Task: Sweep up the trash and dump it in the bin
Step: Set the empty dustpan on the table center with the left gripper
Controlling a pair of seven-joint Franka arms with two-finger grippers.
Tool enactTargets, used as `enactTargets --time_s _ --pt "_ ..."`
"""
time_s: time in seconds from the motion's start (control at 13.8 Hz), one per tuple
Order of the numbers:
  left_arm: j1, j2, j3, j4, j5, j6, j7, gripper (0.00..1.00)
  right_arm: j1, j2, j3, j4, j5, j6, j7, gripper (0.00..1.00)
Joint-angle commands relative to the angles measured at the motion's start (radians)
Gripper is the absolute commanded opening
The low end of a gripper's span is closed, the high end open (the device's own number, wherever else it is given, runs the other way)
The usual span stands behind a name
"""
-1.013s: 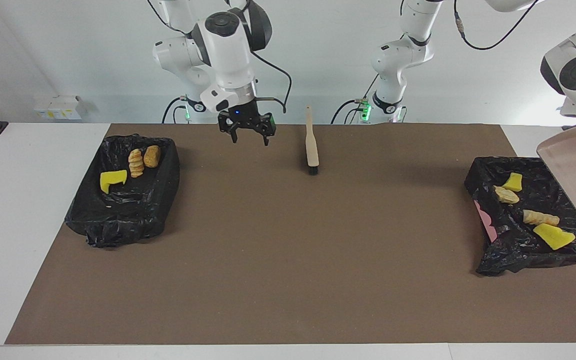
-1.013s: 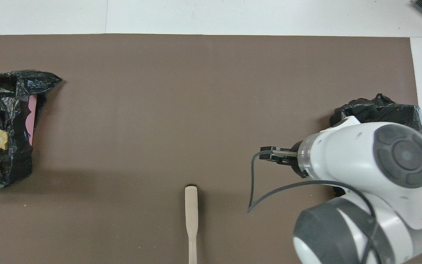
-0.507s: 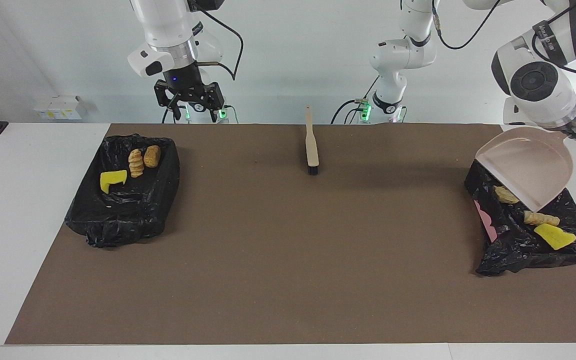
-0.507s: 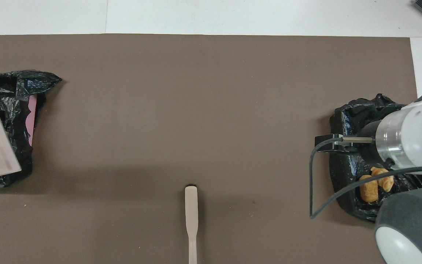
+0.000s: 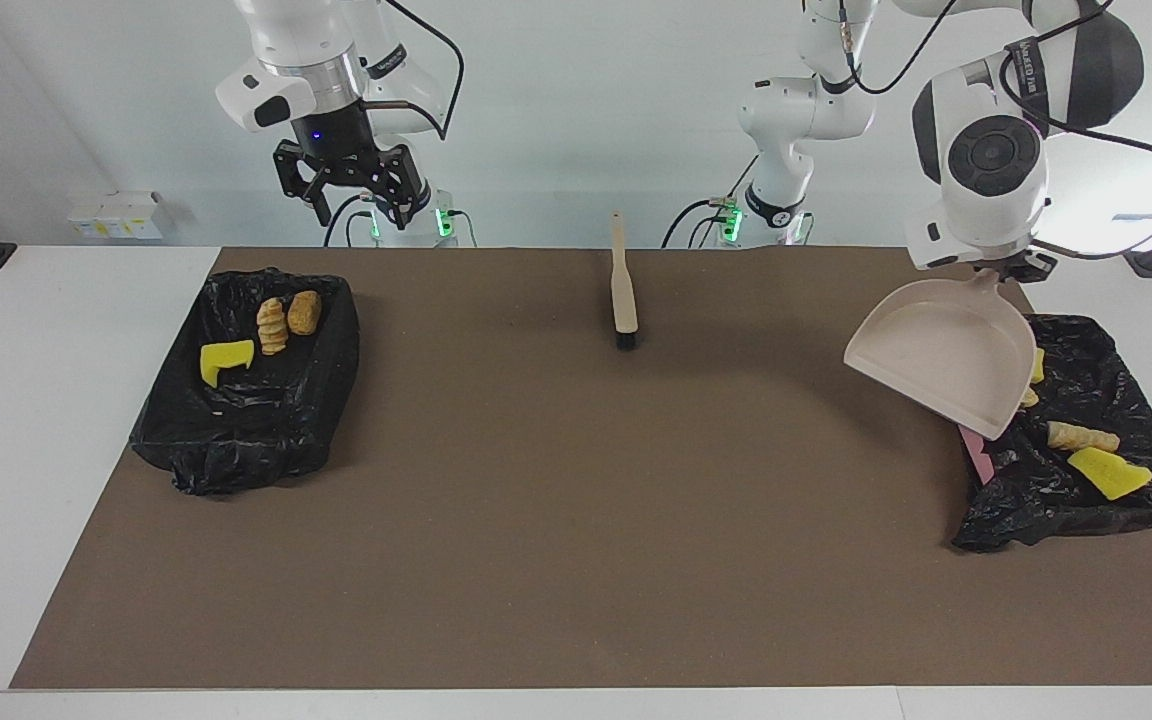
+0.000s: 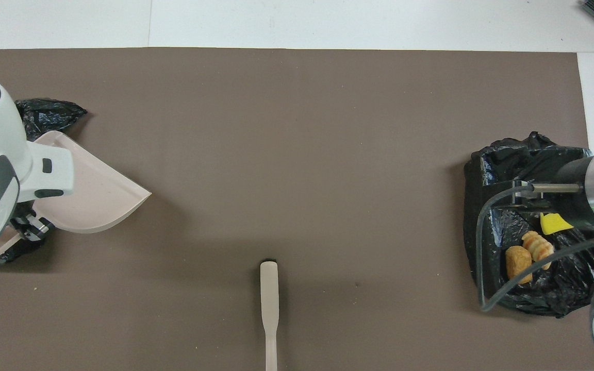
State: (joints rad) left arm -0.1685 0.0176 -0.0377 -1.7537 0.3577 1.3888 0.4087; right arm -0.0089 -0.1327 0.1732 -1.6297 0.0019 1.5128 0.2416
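Trash lies in two black-bagged bins. The bin point(image 5: 336, 345) at the right arm's end holds a yellow sponge point(image 5: 226, 361) and two bread lumps point(image 5: 273, 326). In the bin point(image 5: 1036, 510) at the left arm's end a yellow sponge point(image 5: 1108, 473) and a tan lump point(image 5: 1081, 436) show; more scraps are partly hidden by the beige dustpan point(image 5: 941, 355). My left gripper point(image 5: 1011, 265) is shut on the dustpan's handle, and the pan hangs tilted over that bin's edge toward the table's middle. My right gripper point(image 5: 351, 198) hangs open, high over the other bin's edge nearer to the table's middle.
The beige brush point(image 5: 623, 290) lies flat on the brown mat point(image 5: 576, 520) near the robots' edge, midway between the bins, bristles pointing away from the robots. White table point(image 5: 36, 400) borders the mat at both ends.
My left arm has swung the dustpan from outside the table's end across its bin toward the middle. My right gripper has risen and moved away from the brush toward its own bin.
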Motion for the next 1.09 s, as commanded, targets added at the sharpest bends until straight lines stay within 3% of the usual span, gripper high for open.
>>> enactTargets --time_s 0.0,0.14,0.43,0.58,0.87,1.01 --pt "-0.032 -0.039 0.018 -0.029 -0.129 0.038 -0.167 0.00 -0.010 0.045 0.000 0.062 -0.039 -0.060 -0.076 1.00" --pt "-0.058 -0.039 0.018 -0.029 -0.196 0.084 -0.276 0.00 -0.003 0.059 -0.009 0.082 -0.036 -0.078 -0.076 1.00" --pt "-0.153 -0.005 0.018 -0.050 -0.273 0.206 -0.448 0.00 0.076 0.070 -0.115 0.099 -0.033 -0.082 -0.078 1.00" --pt "-0.181 0.018 0.016 -0.052 -0.325 0.257 -0.531 0.00 0.070 0.070 -0.119 0.097 -0.020 -0.077 -0.078 1.00" --pt "-0.314 0.146 0.018 -0.041 -0.353 0.409 -0.721 0.00 0.061 0.070 -0.119 0.096 -0.020 -0.080 -0.078 1.00" --pt "-0.353 0.226 0.012 -0.023 -0.384 0.475 -0.729 0.00 0.058 0.070 -0.119 0.093 -0.022 -0.079 -0.076 1.00"
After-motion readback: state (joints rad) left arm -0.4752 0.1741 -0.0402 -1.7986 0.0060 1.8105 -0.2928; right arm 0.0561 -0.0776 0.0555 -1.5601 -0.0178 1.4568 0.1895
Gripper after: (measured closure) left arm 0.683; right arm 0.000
